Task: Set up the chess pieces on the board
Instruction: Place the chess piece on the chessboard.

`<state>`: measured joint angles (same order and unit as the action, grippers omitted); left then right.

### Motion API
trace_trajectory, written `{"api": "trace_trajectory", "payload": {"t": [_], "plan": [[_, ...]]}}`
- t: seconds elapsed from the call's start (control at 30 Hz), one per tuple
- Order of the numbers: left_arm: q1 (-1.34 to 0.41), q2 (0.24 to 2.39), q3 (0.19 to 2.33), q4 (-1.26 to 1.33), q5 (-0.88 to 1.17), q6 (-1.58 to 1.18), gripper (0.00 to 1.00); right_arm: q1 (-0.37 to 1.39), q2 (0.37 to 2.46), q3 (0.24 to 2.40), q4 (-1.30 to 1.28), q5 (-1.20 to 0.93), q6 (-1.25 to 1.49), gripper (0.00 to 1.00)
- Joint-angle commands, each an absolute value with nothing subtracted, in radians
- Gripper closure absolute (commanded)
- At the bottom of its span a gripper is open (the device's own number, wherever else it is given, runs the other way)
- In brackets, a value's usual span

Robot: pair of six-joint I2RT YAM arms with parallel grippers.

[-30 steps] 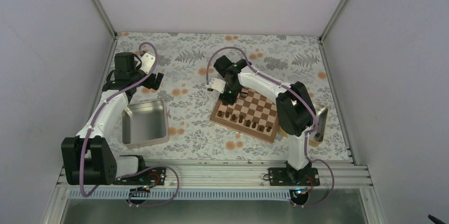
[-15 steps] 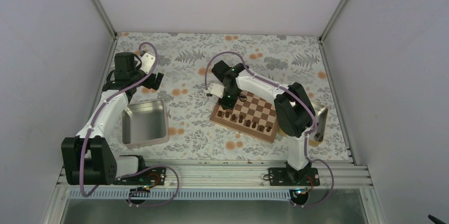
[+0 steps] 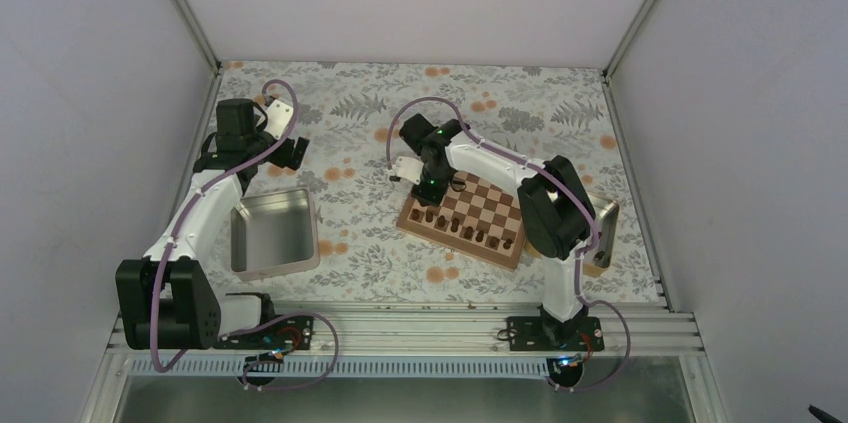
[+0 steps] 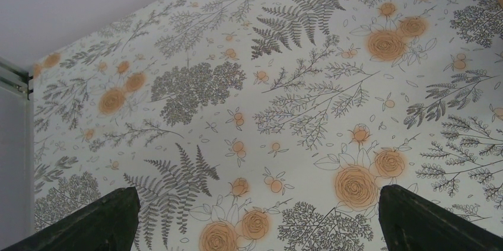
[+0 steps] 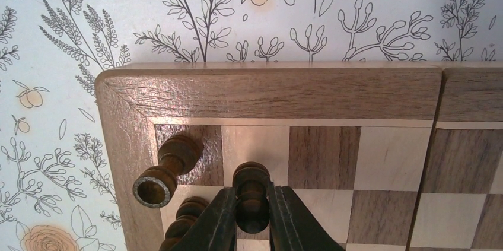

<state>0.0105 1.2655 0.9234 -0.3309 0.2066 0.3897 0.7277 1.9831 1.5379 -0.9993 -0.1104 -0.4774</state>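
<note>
The right fingers [image 5: 222,222] clamp a dark chess piece [image 5: 251,194] at the board [image 5: 332,91] corner. The left fingers [image 4: 101,221] stand apart, well left of the board.

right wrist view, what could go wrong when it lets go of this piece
1. The right gripper pinches a dark chess piece close beside the corner piece and a third piece by its finger. The jaws could knock either one as they open.
2. This is at the very corner of the board, so a nudged piece might roll off onto the floral cloth.
</note>
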Motion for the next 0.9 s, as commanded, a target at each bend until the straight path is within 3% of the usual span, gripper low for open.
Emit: {"api": "trace_trajectory", "payload": {"t": [0.0, 0.6, 0.87], "plan": [[0.015, 1.246, 0.922, -0.321, 0.208, 0.4, 0.0, 0.739, 1.982, 1.563, -0.986, -0.1, -0.466, 0.84], [0.015, 1.249, 0.92, -0.321, 0.21, 0.403, 0.0, 0.738, 1.98, 1.584, -0.997, -0.097, -0.466, 0.8], [0.015, 1.247, 0.923, -0.323, 0.21, 0.404, 0.0, 0.716, 1.833, 1.585, -1.025, -0.083, -0.477, 0.8]]}}
